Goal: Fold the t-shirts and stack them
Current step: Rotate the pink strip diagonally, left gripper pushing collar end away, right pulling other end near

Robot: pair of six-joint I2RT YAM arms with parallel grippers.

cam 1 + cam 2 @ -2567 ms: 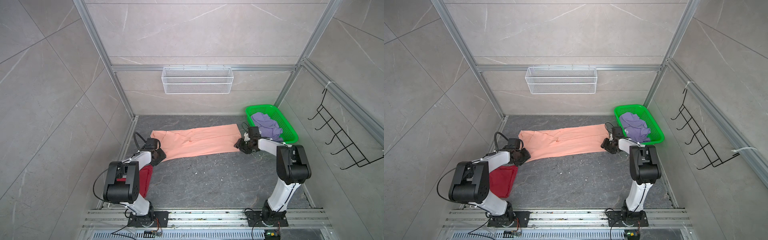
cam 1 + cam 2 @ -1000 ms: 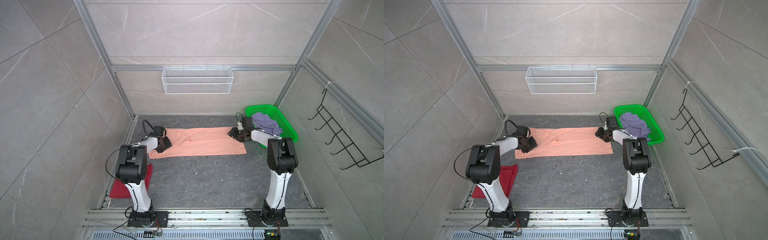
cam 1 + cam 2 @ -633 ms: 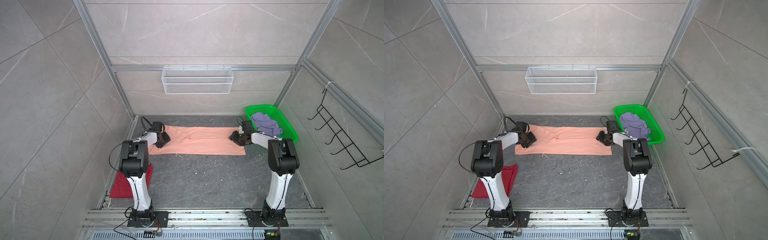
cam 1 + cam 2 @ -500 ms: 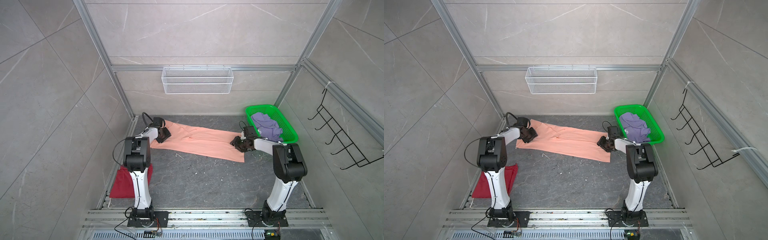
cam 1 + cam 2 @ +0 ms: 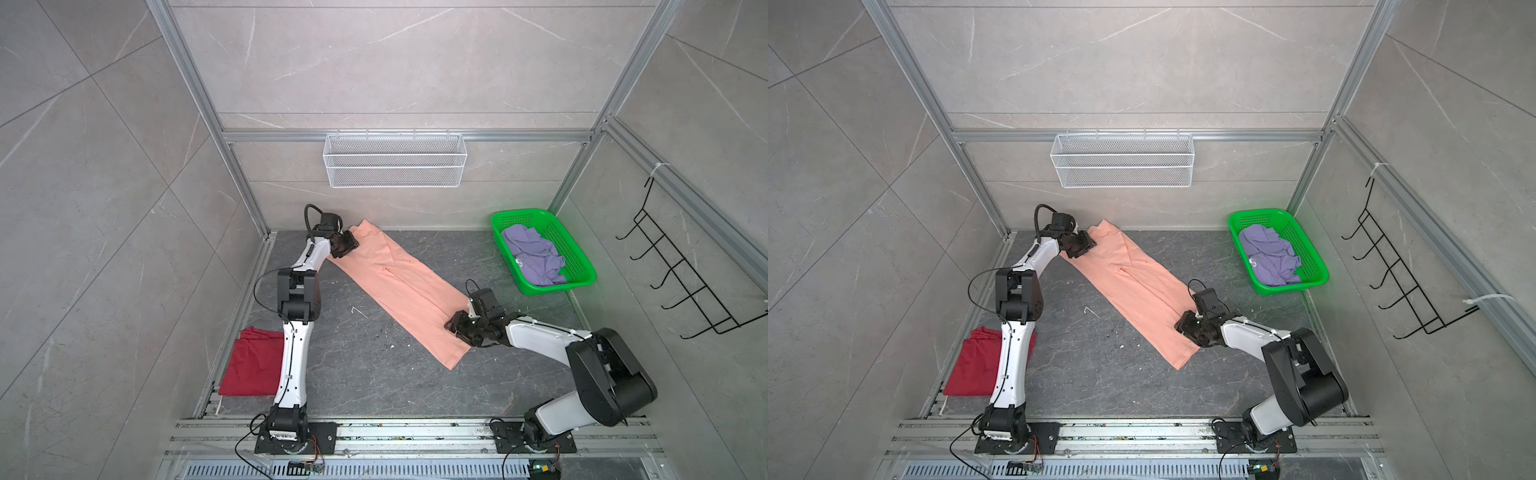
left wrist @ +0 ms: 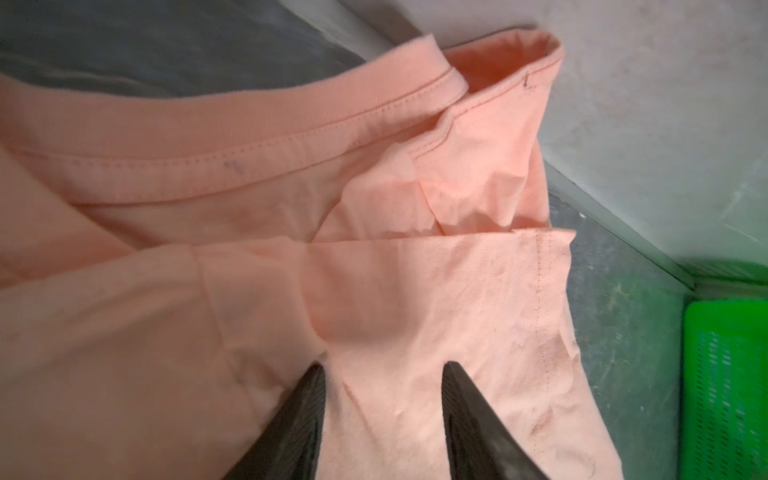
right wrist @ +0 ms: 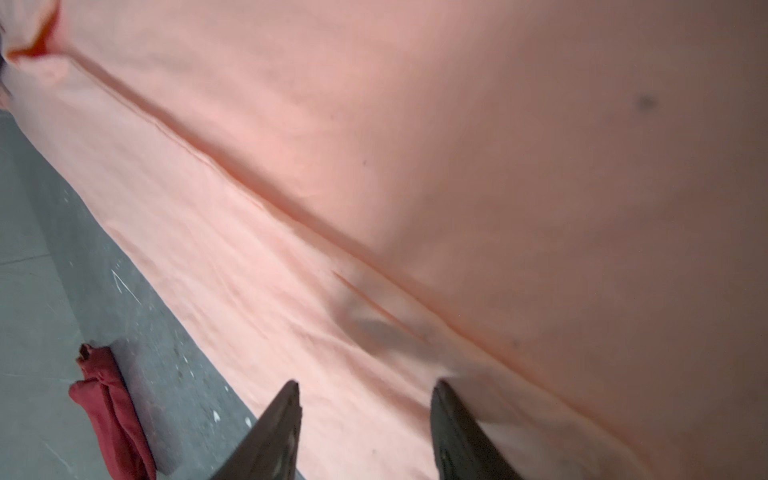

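A peach-orange t-shirt (image 5: 399, 291) (image 5: 1133, 286), folded into a long strip, lies slanted on the dark floor from back left to front right. My left gripper (image 5: 348, 246) (image 5: 1084, 245) (image 6: 382, 368) is open, its tips resting on the collar end near the back wall. At the hem end, the right gripper (image 5: 454, 326) (image 5: 1183, 322) (image 7: 365, 384) is open too, tips down on the cloth. The dark red t-shirt (image 5: 251, 361) (image 5: 973, 361) (image 7: 112, 399) lies folded at front left, partly behind the left arm. A lavender t-shirt (image 5: 534, 257) (image 5: 1268, 253) sits crumpled in the basket.
The green plastic basket (image 5: 519, 214) (image 5: 1258, 212) (image 6: 727, 374) stands at the back right corner. A white wire shelf (image 5: 395, 166) hangs on the back wall and a black hook rack (image 5: 681, 282) on the right wall. Metal rails run along the front edge.
The peach-orange t-shirt swung from lying straight across the back to a slant. The left gripper went back toward the wall; the right gripper came forward with the hem end.
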